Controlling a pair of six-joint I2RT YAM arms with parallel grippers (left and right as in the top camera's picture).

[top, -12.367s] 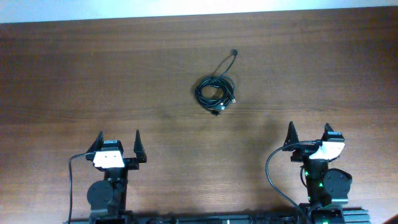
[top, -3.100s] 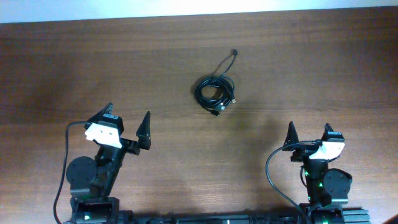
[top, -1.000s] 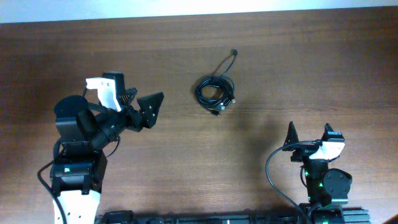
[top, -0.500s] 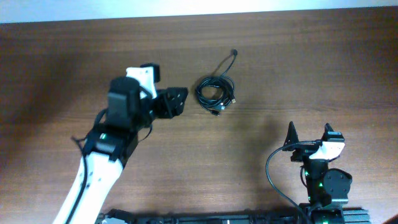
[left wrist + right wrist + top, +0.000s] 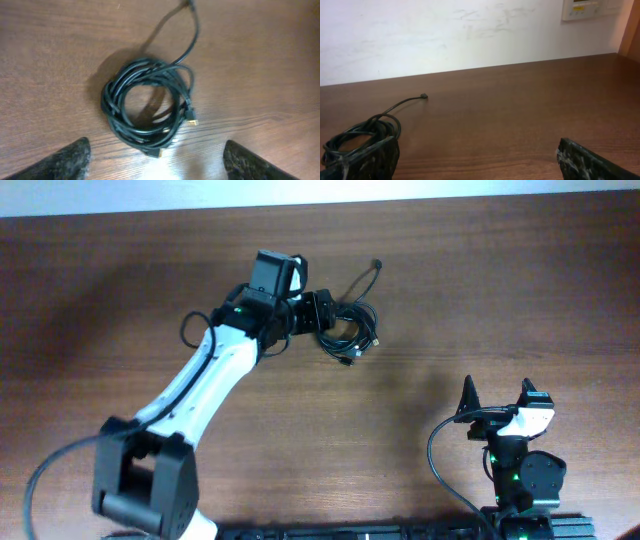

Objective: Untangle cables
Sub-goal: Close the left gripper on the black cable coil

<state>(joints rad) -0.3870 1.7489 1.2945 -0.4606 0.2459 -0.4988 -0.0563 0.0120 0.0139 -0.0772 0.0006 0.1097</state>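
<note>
From the left wrist: gold-tipped plugs at the near edge of the cables (image 5: 112, 107), a tight mid-table coil of thin, glossy black cord with one loose tail, on the wood-grain table (image 5: 260, 60). Just ahead of the left gripper (image 5: 157, 162), spread wide, untouched. Well apart from the right gripper (image 5: 495, 402), likewise spread wide.

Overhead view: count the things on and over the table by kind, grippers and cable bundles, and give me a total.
Grippers: 2, the left gripper above the bundle, the right gripper far from it.
Bundles of black cables: 1, with one end trailing out.
Total: 3.
</note>
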